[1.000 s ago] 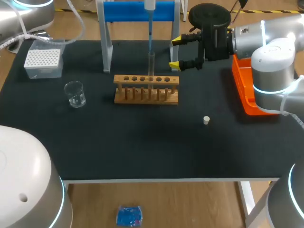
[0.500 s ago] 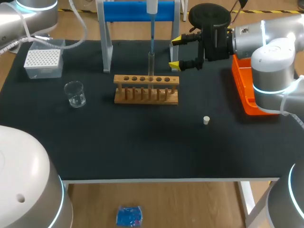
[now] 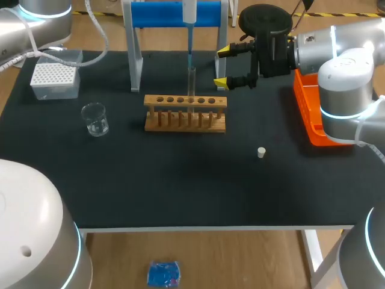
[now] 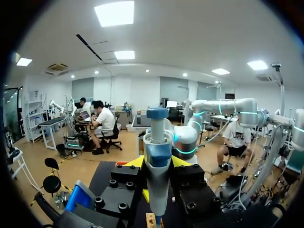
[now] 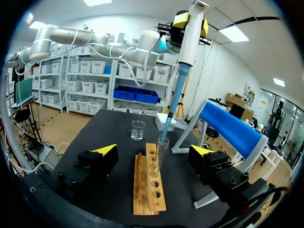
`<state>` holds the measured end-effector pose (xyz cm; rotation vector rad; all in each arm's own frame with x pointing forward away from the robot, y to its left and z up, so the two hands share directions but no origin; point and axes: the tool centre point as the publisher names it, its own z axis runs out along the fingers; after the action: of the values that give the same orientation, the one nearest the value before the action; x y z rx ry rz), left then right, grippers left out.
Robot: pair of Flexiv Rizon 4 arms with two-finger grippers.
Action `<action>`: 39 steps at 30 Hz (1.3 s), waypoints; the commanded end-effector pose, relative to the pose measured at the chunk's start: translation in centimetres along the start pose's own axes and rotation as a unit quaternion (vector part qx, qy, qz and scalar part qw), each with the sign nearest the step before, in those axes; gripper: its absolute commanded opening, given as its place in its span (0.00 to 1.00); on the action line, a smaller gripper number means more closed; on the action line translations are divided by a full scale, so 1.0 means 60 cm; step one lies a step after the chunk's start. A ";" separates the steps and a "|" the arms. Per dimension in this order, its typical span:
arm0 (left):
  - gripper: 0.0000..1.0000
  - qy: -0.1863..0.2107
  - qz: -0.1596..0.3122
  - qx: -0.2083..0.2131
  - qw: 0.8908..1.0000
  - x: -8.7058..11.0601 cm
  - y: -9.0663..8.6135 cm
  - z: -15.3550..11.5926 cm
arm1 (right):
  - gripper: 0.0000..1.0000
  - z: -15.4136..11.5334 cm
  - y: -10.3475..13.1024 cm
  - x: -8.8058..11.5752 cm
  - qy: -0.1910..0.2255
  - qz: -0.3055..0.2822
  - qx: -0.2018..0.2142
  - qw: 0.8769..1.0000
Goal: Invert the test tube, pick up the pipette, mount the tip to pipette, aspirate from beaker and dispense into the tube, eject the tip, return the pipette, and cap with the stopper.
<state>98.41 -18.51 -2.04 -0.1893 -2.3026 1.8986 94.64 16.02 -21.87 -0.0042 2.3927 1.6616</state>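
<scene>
A clear test tube [image 3: 191, 81] stands upright in the wooden rack [image 3: 185, 120]. Directly above it hangs the pipette [image 3: 189, 8], its blue tip [image 3: 190, 57] ending at the tube's mouth. My left gripper [image 4: 158, 164] is shut on the pipette [image 4: 157, 171] body; it also shows high above the rack as the left gripper [image 5: 190, 21] in the right wrist view. There the blue tip [image 5: 171, 107] meets the test tube [image 5: 156, 159]. My right gripper [image 3: 222, 66] is open just right of the tube, empty. The white stopper [image 3: 261, 152] lies on the mat, the beaker [image 3: 95, 118] to the left.
A white tip box [image 3: 55, 79] sits at the back left. The blue pipette stand [image 3: 174, 15] rises behind the rack. An orange tray [image 3: 310, 111] lies at the right edge under my right arm. Black mat [image 3: 180, 180] covers the table front.
The pipette has wavered slightly sideways above the tube and come back. The left arm's upper part shifted a little. The right arm has kept still.
</scene>
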 end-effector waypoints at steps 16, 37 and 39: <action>0.00 -0.004 0.018 0.012 1.000 -0.012 -0.001 0.005 | 1.00 0.001 0.000 0.001 -0.001 0.000 0.000 1.000; 0.00 -0.006 0.010 0.015 1.000 0.008 0.008 0.014 | 1.00 0.001 0.000 0.001 -0.001 0.000 0.000 1.000; 0.00 -0.008 0.009 0.015 1.000 0.009 0.010 0.014 | 1.00 0.001 0.000 0.001 -0.001 0.000 0.000 1.000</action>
<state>98.10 -19.23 -2.80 -0.2038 -2.2834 1.9456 94.64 16.03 -21.88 -0.0042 2.3924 1.6619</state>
